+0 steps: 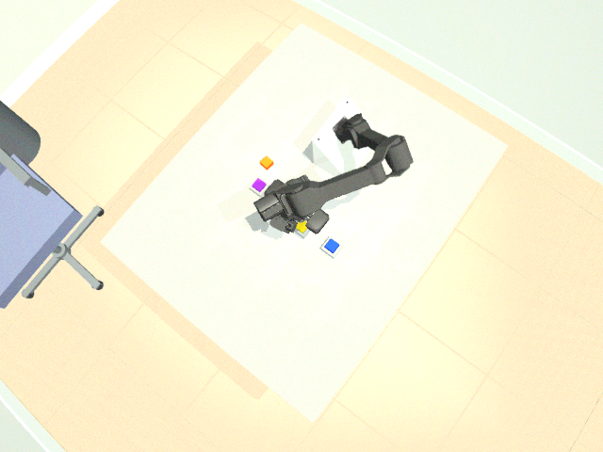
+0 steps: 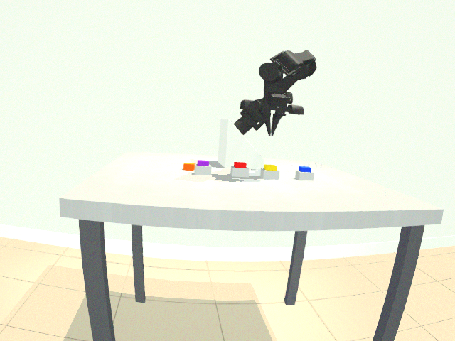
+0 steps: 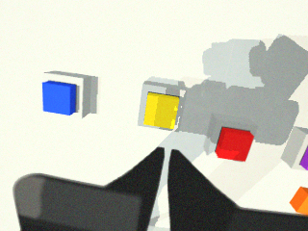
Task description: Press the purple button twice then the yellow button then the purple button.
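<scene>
White matte table (image 2: 146,205) carries a row of square caps on pale bases; tool (image 2: 271,133), dark tapered fingers closed to a sliver and empty, hangs above the yellow button (image 3: 162,111), clear of it; red button (image 3: 234,143) and purple button (image 2: 202,162) beside; blue button (image 3: 59,97) apart.

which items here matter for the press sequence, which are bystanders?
In the job:
- purple button
- yellow button, below the raised gripper, whose fingers are shut on nothing

Just lying about:
- red button
- blue button
- orange block, beside the purple button
</scene>
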Motion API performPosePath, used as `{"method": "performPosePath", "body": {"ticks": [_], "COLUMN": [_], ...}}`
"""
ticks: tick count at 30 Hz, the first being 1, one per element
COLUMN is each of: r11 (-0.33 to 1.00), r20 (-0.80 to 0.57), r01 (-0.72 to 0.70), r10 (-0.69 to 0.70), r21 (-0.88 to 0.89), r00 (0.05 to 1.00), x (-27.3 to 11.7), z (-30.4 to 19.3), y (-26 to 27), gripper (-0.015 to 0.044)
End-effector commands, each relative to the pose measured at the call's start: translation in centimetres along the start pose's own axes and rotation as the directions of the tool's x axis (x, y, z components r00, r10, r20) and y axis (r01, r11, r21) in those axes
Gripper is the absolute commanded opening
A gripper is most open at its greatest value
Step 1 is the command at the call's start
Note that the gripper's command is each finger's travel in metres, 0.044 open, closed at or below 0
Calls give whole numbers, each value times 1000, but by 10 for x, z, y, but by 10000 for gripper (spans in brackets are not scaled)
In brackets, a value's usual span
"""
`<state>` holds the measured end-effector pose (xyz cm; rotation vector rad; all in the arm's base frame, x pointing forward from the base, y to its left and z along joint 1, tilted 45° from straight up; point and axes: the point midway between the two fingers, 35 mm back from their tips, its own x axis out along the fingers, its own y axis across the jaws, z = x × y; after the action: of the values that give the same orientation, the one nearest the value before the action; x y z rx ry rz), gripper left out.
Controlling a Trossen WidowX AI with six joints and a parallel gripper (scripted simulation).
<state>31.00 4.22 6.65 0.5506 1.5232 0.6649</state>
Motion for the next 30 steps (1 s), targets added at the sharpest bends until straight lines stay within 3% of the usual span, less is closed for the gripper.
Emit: {"method": "performPosePath", "body": {"ticks": [1, 5, 30], "r11": [1000, 1000, 1000], "r20": [-3, -3, -3], "r01": [-5, -9, -10], "r10": [5, 9, 10], "r21": [-1, -1, -1], "r00": [1000, 1000, 1000], "x": [23, 61, 92], "z": [-1, -2, -3], "y": [5, 6, 7], "gripper": [20, 20, 20]}}
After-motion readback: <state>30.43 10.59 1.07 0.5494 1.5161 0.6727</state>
